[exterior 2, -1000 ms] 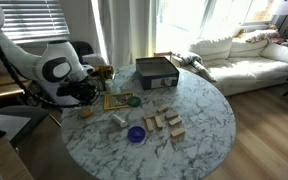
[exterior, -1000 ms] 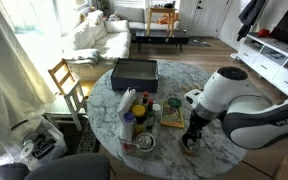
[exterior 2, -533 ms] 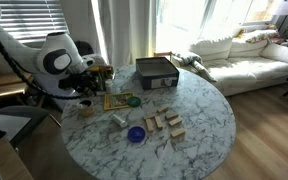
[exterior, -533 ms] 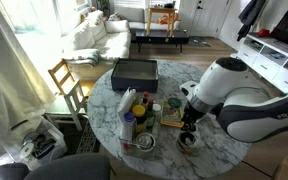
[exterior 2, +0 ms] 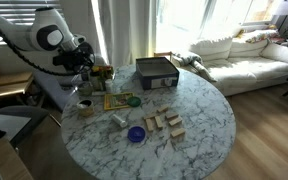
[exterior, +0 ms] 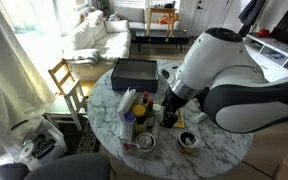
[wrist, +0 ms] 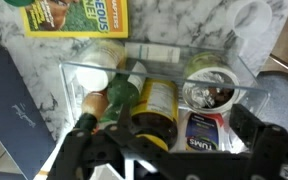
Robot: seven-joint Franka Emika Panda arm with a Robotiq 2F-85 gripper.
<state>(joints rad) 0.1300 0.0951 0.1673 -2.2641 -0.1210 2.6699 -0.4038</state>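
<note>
Currently over a round marble table [exterior 2: 209, 110], living room, white sofa [exterior 2: 234, 50] behind. My gripper [wrist: 169, 150] hangs above the clear bin [wrist: 164, 58] of bottles, jaws spread and empty. One bottle label [wrist: 206, 140] seems to read TUMS; the yellow magazine [wrist: 79, 15] title is cropped.

the round table [exterior 2: 199, 125] is white marble with grey veining. the magazine [wrist: 79, 15] has a yellow border around a green picture, with white lettering. the plastic bin [wrist: 84, 72] is clear. inside it, the bottle [wrist: 119, 100] is dark green, the jar [wrist: 159, 100] next to it amber yellow, and the tub [wrist: 199, 130] has a blue and white label. the gripper [wrist: 169, 155] is black, and the robot arm [exterior: 224, 70] is white with black joints. the case [exterior 2: 156, 72] is very dark, near black. the small bowl [exterior 2: 136, 134] is deep blue, the wooden blocks [exterior 2: 164, 123] pale tan, the lid [exterior 2: 134, 100] green. the sofa [exterior 2: 234, 50] is white, and the chair [exterior: 69, 85] is light wood.
</note>
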